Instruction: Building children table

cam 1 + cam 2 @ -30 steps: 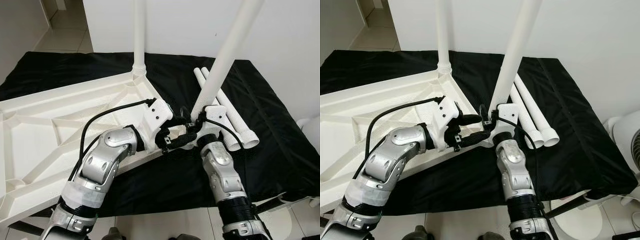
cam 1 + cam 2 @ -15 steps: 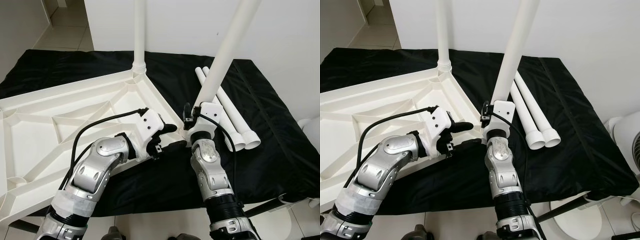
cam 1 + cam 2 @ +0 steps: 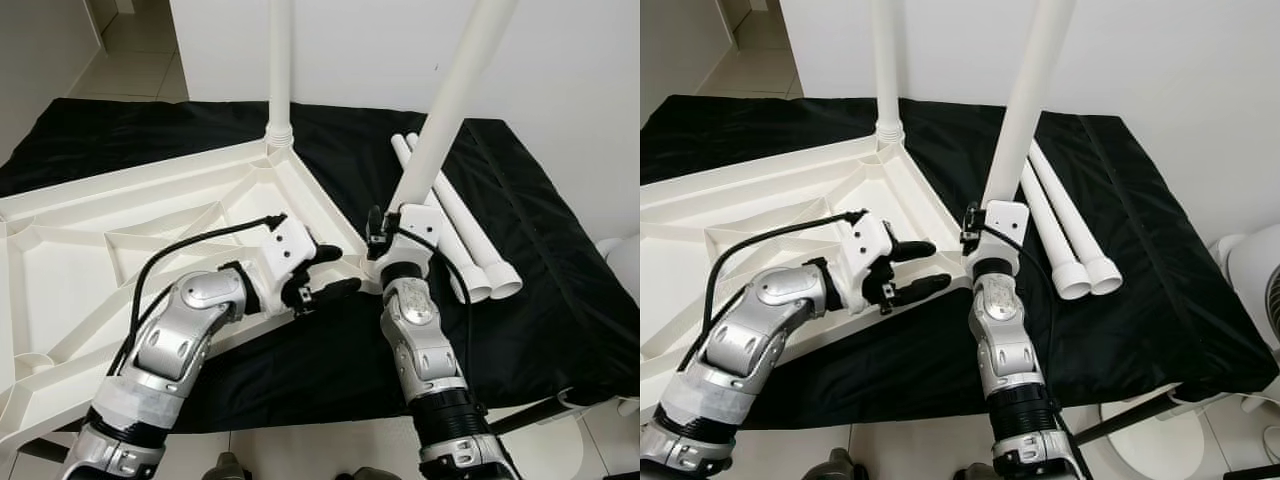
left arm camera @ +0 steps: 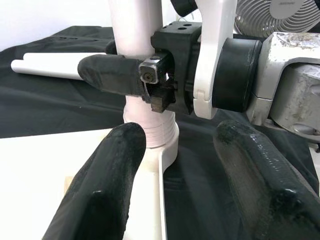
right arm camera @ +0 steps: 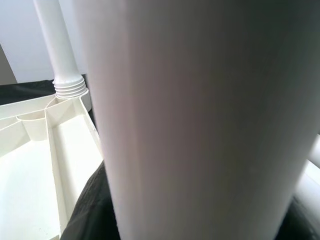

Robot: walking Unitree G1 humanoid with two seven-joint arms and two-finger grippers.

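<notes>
The white children's table top (image 3: 120,240) lies upside down, ribbed underside up, on a surface draped in a black cloth (image 3: 560,280), reaching from the left side toward the middle. At its far corner one white leg (image 3: 279,60) stands upright in a ribbed socket. At the nearer right corner a second leg (image 3: 450,100) rises, tilted to the right, its ribbed lower end (image 4: 150,132) set into the corner socket of the table top.

The right hand (image 4: 150,75) is at the foot of this tilted leg, one black finger (image 4: 107,75) lying across the tube just above the ribbed end; the other finger is hidden behind the tube, so whether the hand is clamped on the leg cannot be told. In the right wrist view the tube (image 5: 200,120) passes very close, with the far leg (image 5: 57,45) and the ribbed table underside (image 5: 35,165) beyond it.

The left hand (image 3: 320,272) is just left of that corner, over the near edge of the table top, its two black fingers (image 4: 105,185) spread apart and gripping nothing, pointing right toward the leg's base.

Two more loose legs (image 3: 470,240) lie side by side on the cloth to the right of the tilted leg, their open ends toward the near side. A white fan (image 3: 1255,290) stands at the right edge
</notes>
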